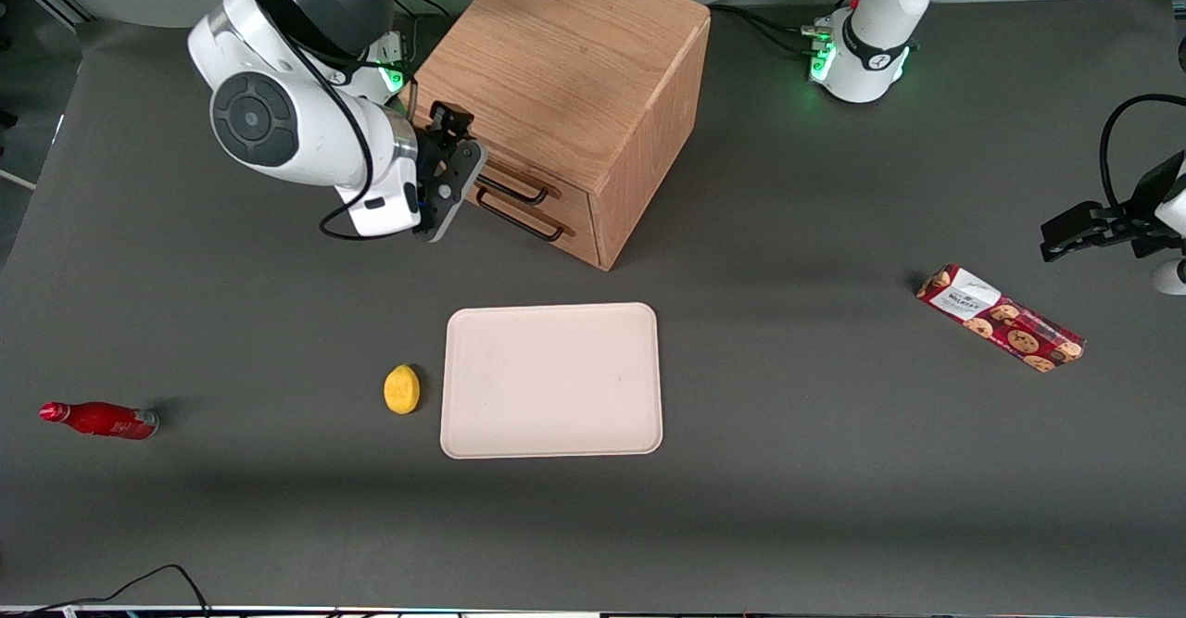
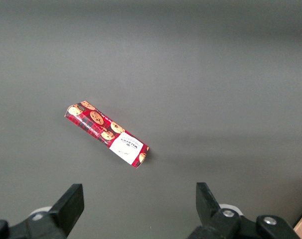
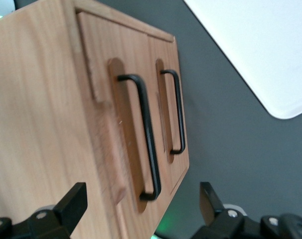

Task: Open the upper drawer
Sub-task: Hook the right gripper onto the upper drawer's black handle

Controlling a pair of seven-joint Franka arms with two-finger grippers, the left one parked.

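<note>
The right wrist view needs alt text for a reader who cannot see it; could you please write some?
The open gripper faces the front of a wooden cabinet, lined up with the black handle of the closed upper drawer. The lower drawer sits beside it, also closed, and a pale tray lies on the grey table.

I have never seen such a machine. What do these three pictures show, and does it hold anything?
A robot arm works at a table. The front view looks down on everything; the other two come from cameras on each arm's wrist. The working arm's gripper is open and holds nothing, close in front of the upper drawer of a wooden cabinet; the lower drawer sits beneath. Both look shut. On the table lie a tray, a lemon, a red bottle and a cookie pack.
</note>
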